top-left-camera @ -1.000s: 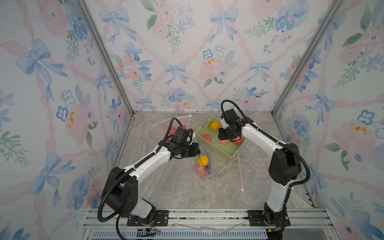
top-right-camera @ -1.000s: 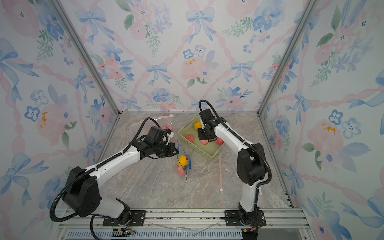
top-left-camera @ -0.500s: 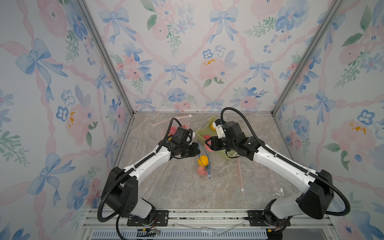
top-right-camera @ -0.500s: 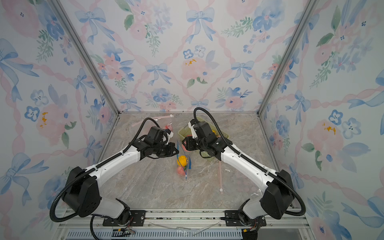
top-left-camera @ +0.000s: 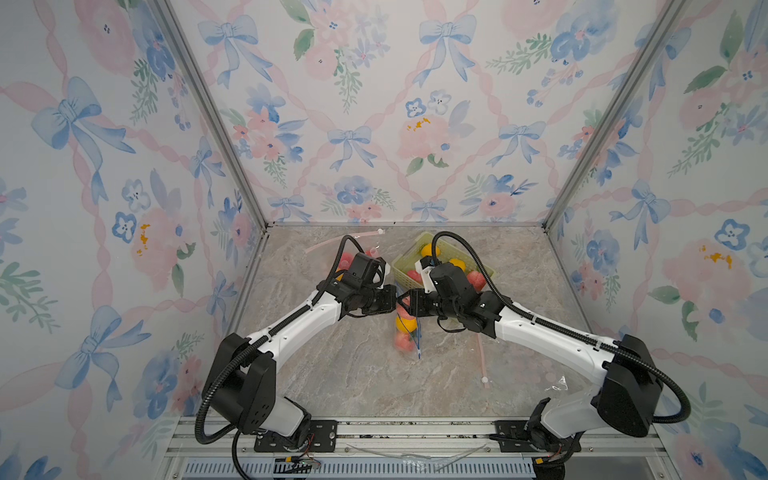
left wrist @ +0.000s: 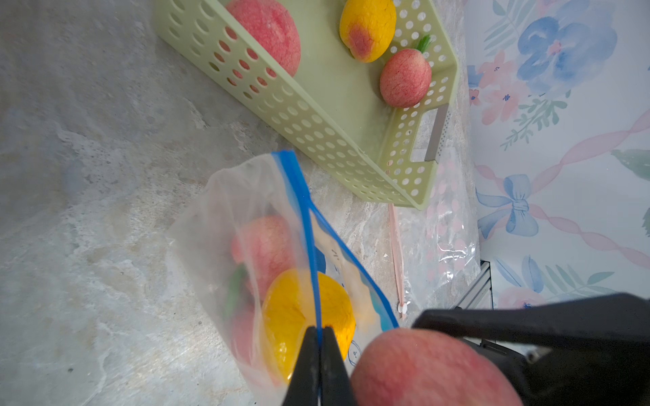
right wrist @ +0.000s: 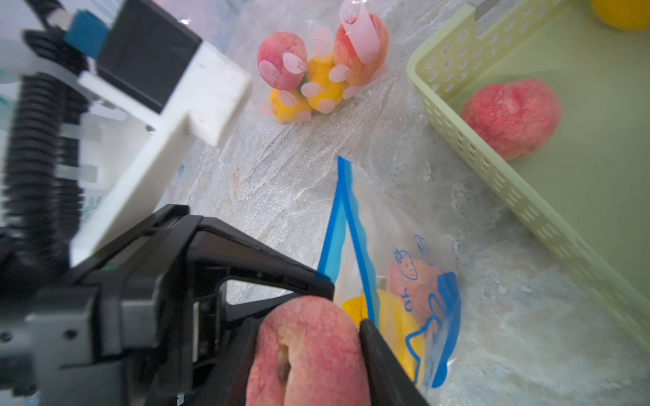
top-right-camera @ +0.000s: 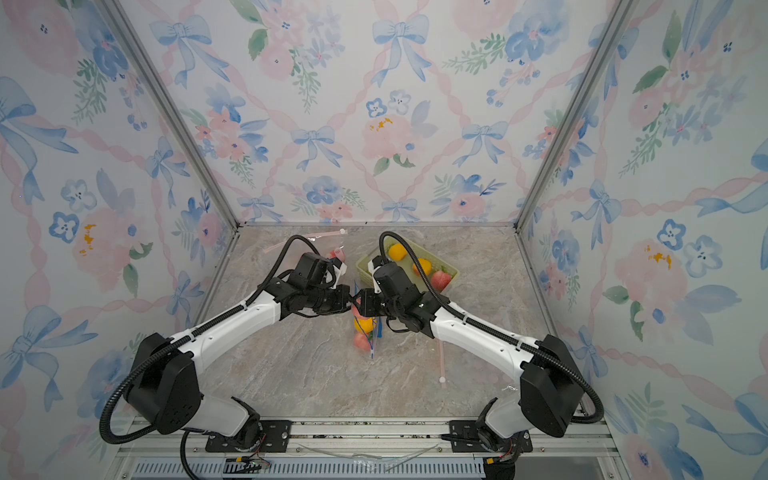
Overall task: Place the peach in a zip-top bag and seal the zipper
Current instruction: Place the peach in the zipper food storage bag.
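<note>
Peach [right wrist: 306, 355] is gripped in the right pincer [right wrist: 309, 328], the jaws partly open around it, just beside the open mouth of the bag [left wrist: 242, 225] near the middle of the table [top-left-camera: 332, 374]. One blue rim of the bag is clamped in the fully closed left pincer [left wrist: 319, 332]. A yellow fruit [left wrist: 292, 309] and a pink fruit [left wrist: 267, 246] are contained in the bag. The basket [left wrist: 309, 116] is located toward the far edge.

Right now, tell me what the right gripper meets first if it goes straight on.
Most likely the left gripper, shut on the blue rim of the zip-top bag, just ahead of the peach in the right gripper; depth is unclear.
</note>
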`<state>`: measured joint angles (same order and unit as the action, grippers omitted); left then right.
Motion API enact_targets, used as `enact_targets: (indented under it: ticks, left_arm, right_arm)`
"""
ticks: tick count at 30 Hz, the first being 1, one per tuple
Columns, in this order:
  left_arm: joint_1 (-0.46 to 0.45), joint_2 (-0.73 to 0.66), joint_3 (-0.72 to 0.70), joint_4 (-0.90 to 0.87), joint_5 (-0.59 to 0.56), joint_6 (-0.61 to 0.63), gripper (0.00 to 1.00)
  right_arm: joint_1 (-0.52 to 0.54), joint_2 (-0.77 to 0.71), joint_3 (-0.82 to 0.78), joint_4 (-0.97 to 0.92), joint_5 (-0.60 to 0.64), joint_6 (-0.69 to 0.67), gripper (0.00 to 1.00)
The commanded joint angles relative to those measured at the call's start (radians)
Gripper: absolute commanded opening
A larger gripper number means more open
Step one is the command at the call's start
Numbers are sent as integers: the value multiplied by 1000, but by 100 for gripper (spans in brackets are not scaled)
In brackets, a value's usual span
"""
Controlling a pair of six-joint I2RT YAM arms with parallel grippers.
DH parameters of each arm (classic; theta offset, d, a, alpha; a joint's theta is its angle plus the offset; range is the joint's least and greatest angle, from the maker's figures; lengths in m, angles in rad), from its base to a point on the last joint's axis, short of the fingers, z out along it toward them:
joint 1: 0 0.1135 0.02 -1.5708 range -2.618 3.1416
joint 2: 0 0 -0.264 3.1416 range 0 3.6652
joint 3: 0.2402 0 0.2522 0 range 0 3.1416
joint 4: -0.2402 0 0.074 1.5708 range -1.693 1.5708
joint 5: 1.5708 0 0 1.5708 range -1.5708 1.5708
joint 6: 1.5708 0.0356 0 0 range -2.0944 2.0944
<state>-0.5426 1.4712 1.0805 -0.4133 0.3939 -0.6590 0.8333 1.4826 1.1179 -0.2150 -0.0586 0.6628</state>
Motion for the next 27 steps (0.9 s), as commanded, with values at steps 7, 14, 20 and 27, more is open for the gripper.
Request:
enact_targets:
  ticks: [7,14,20,27]
  left_arm:
    - [3,-1,9,13,46,0,0]
    - [-5,-2,17,12,85,8,0]
    - [-9,4,21,13,95,12,0]
    - [-5,11,19,13,75,10,0]
  right_arm:
    - [6,42,-1,-18,197,12,32]
    - [13,107,38,21,241,12,32]
    - [42,167,92,29,281,-11,37]
    - [91,185,123,-2,288,-18,54]
